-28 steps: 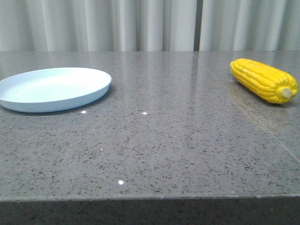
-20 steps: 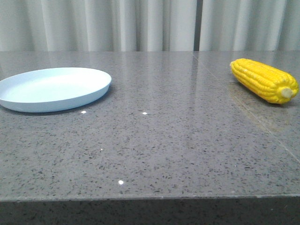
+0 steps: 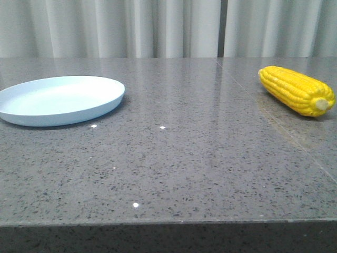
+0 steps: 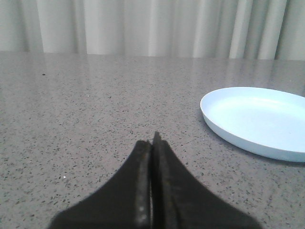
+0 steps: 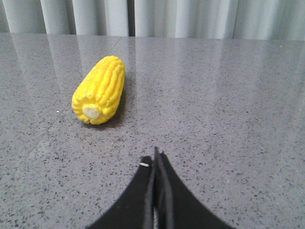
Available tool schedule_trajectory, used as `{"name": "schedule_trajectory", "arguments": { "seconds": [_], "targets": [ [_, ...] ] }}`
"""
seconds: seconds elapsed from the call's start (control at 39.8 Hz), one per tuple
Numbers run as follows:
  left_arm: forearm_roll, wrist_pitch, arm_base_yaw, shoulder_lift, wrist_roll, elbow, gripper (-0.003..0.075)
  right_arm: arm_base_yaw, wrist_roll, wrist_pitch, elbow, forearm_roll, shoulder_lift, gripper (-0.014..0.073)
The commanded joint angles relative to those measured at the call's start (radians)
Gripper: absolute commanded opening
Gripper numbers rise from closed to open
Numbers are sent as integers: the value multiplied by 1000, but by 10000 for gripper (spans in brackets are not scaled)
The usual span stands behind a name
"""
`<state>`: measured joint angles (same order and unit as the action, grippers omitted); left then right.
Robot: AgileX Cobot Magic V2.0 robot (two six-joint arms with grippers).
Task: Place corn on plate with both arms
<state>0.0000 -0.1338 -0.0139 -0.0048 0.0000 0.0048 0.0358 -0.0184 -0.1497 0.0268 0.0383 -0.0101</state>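
Grey speckled table (image 3: 174,158) with pale curtains (image 3: 158,26) behind; we see the plate (image 3: 58,100) at left of the front frame and the corn (image 3: 296,90) lying at far right, well apart. We note left gripper (image 4: 152,139) and right gripper (image 5: 156,153) both closed on nothing, well above bare tabletop.

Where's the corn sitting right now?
The bright yellow plastic-looking corn cob lies on the grey speckled table at the front view's far right, well apart from the empty pale blue round plate on the left.
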Motion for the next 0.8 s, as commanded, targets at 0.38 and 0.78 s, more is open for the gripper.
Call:
{"name": "schedule_trajectory", "arguments": {
  "seconds": [0.38, 0.78],
  "targets": [
    [15, 120, 2, -20, 0, 4, -20, -1, 12, 89, -6, -12, -17, -61],
    [15, 279, 2, -7, 0, -124, -20, -1, 12, 48, -162, -11, -15, -60]
  ]
}}
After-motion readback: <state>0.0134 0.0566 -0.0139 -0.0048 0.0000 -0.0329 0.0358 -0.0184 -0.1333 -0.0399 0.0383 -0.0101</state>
